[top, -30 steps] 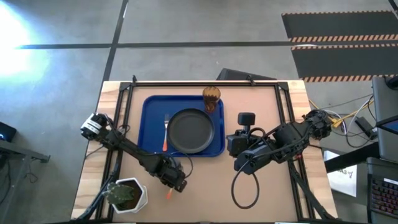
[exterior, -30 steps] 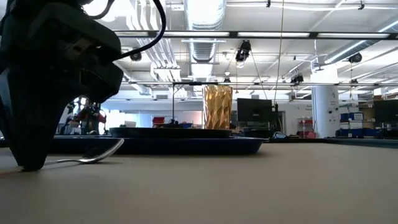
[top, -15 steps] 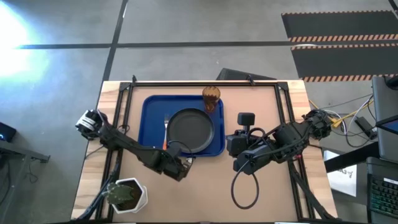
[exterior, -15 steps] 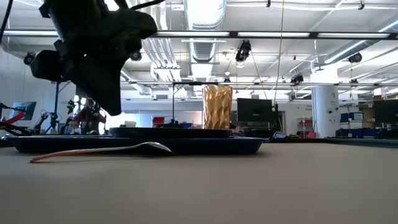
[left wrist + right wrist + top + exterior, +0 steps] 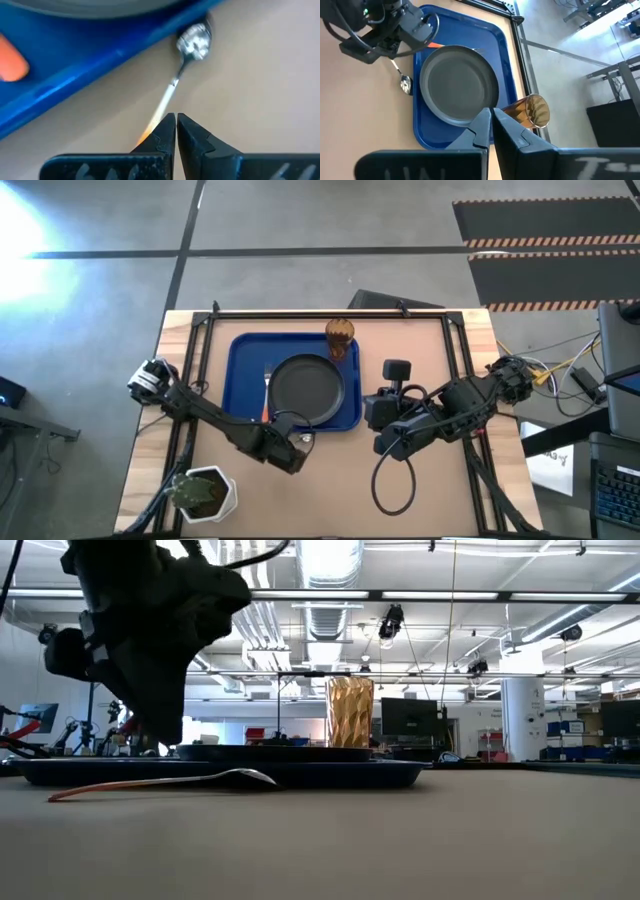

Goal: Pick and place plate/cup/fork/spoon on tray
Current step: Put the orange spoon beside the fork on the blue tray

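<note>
The spoon [image 5: 186, 64] lies flat on the table [image 5: 440, 480] just outside the near edge of the tray [image 5: 240, 360], its rounded silver bowl close against the tray's low rim and its thin metal neck running back to an orange handle. In the low view the spoon [image 5: 160, 781] stretches along the tabletop with its bowl bulging up, in front of the tray's dark edge. The left gripper [image 5: 176, 131] hangs over the spoon's handle end with its fingers pressed together and nothing between them; in the high view this gripper [image 5: 292, 454] sits near the tray's front edge. The blue tray has rounded corners and carries the dark round plate [image 5: 308, 391] with its raised rim, the amber ribbed cup [image 5: 340, 337] at the far right corner, and the fork [image 5: 267, 392] with its orange handle lying left of the plate. The right gripper [image 5: 491, 129] is closed and empty too, waiting to the right of the tray [image 5: 505, 45]; in the high view it is seen at [image 5: 385, 442]. A white pot with a plant [image 5: 203, 493] stands at the table's near left corner.
</note>
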{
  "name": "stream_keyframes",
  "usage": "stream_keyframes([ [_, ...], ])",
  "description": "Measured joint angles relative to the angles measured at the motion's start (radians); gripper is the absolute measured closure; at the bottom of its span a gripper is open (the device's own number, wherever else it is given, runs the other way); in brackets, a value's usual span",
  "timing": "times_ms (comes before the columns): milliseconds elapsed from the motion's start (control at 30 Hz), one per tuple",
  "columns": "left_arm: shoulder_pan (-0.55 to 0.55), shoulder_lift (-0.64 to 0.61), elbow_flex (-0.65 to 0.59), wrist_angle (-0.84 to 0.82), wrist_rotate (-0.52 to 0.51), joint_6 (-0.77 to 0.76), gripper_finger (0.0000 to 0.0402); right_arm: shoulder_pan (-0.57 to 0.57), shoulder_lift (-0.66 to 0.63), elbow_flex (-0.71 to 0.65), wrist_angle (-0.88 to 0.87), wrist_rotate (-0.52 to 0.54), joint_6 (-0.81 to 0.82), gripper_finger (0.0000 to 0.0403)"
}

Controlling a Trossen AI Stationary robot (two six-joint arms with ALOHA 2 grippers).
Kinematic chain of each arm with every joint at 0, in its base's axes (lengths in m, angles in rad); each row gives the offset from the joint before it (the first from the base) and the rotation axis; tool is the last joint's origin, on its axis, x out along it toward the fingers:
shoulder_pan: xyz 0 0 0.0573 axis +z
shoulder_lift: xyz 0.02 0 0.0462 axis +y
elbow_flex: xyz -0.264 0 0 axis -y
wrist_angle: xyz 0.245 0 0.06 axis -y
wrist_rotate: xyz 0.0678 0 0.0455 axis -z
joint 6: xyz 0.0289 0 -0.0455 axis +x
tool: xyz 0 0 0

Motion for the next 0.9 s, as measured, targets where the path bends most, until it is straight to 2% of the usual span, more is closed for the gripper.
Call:
stream_keyframes([
  [100, 0.002, 0.003, 0.000, 0.048, 0.045, 0.061, 0.0401, 0.000, 0.000, 0.000, 0.003, 0.000, 0.000, 0.0394],
  [300, 0.011, 0.003, -0.001, 0.055, 0.064, 0.105, 0.0393, 0.000, 0.000, 0.000, 0.003, -0.002, 0.001, 0.0394],
  [667, 0.044, 0.009, -0.029, 0.050, 0.062, 0.126, 0.0263, 0.000, 0.000, 0.000, 0.005, -0.010, 0.001, 0.0394],
  [800, 0.048, 0.010, -0.077, 0.073, 0.064, 0.122, 0.0237, 0.004, 0.000, 0.000, 0.005, -0.011, 0.001, 0.0394],
  [900, 0.051, 0.010, -0.093, 0.082, 0.069, 0.101, 0.0233, 0.007, 0.000, 0.000, 0.005, -0.011, 0.004, 0.0394],
])
